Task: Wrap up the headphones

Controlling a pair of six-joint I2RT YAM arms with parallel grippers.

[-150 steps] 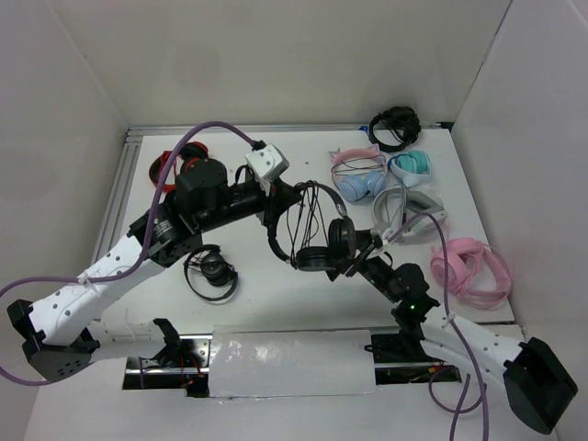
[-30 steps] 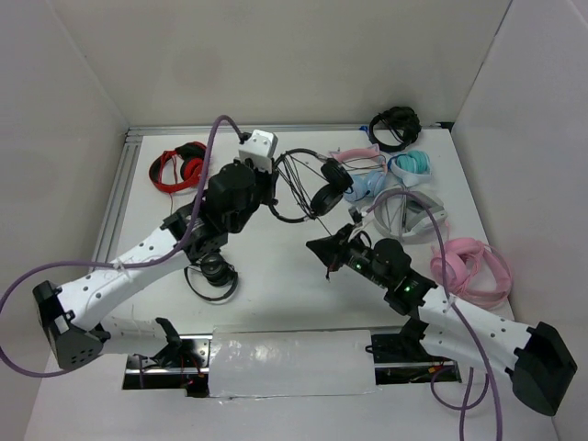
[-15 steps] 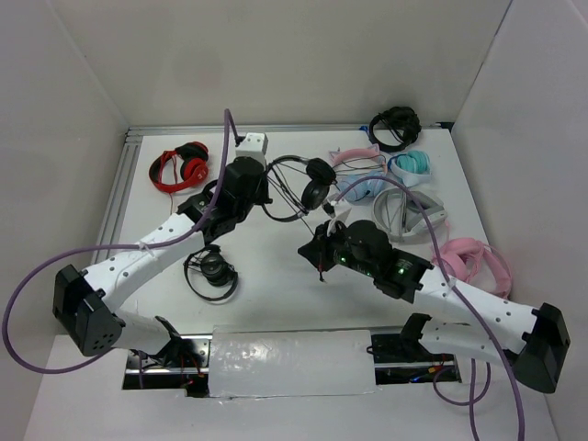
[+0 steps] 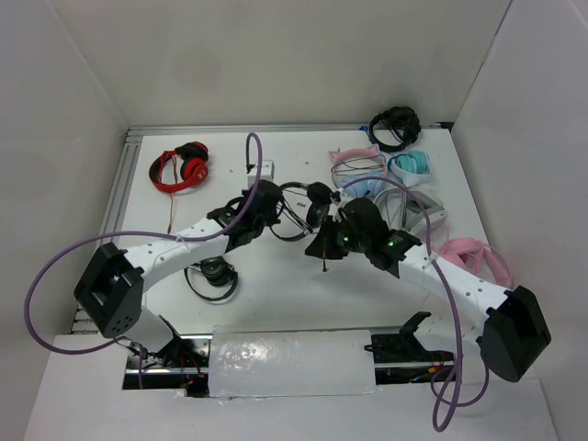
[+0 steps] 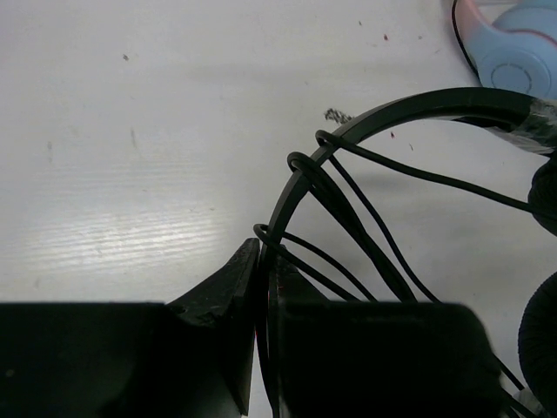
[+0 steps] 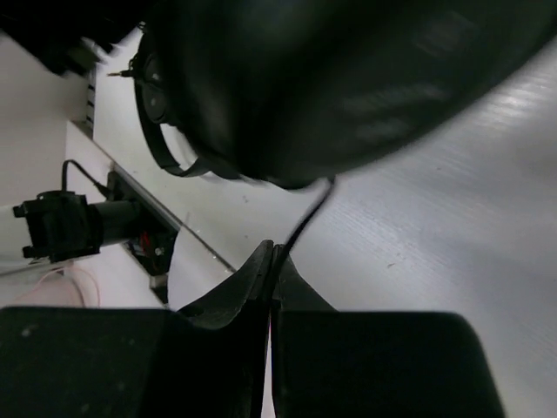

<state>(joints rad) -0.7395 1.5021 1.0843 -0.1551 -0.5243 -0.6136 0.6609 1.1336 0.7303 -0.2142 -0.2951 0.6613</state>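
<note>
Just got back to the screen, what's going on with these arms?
The left tool is shut on the thin headband of the black headphones at mid-table, with several loops of cable already around the band. The right tool pinches the loose cable run between its fingertips. Wrapping looks partway done.

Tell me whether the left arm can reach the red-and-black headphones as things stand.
Probably not yet: the left pincer is shut on the headband of the black headphones, so it is occupied. Nothing lies between it and the red-and-black headphones, so after letting go the way looks open.
</note>
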